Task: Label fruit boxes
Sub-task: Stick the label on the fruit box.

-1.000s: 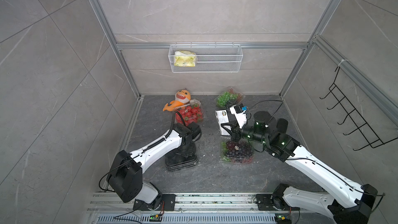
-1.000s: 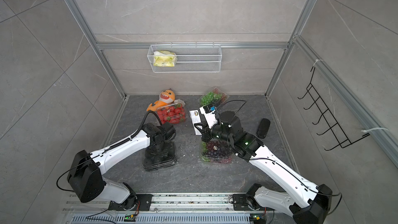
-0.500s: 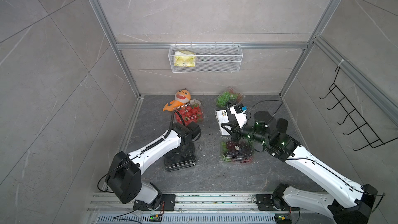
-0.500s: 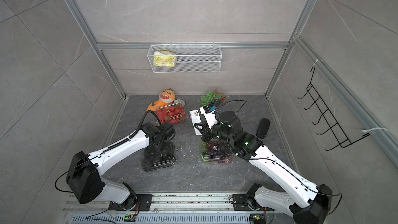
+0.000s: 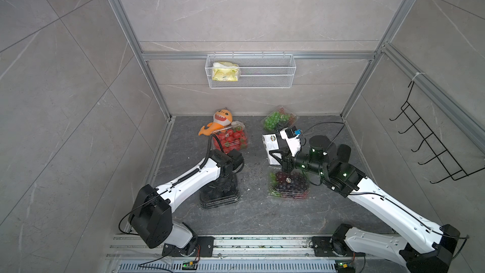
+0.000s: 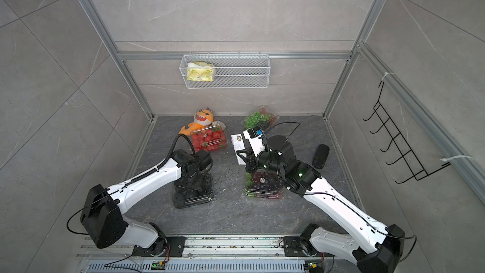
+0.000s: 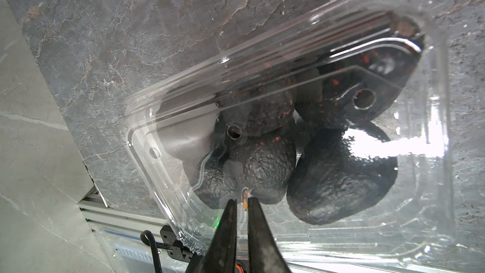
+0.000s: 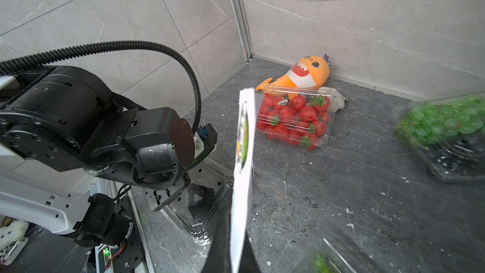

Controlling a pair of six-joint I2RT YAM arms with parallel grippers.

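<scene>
**Item 1, dark-fruit box** (image 5: 220, 201): clear clamshell, lid shut, on the floor at the near left, directly under the left wrist. Through the lid (image 7: 288, 127) several black, rough-skinned fruits show.

**Left gripper** (image 7: 242, 201): tips on or just above the lid. The jaws are nearly together, with a small white-and-orange sticker (image 7: 244, 196) between the tips. Whether it is pinched or already let go cannot be told.

**Change over the last second:** the left jaws have narrowed and the wrist has shifted slightly over the box. The box has shifted slightly left; the right arm and the sheet have not moved.

**Reading:** a label is probably being set on this lid and is not yet confirmed stuck.

**Right gripper** (image 8: 237, 235): clamped on the white sticker sheet (image 8: 244, 137), held upright between the two arms.

**Item 2, purple-grape box** (image 5: 288, 187): under the right forearm, with a round label visible on the lid.

**Item 3, strawberry box** (image 5: 231, 139): behind item 1, with a round label on the lid.

**Item 4, green-grape box** (image 5: 278, 120): at the back wall, tilted. No label can be made out.

**Sundries:** orange plush toy (image 5: 221, 120) touching the strawberry box; wire basket (image 5: 265, 70) on the back wall.
</scene>
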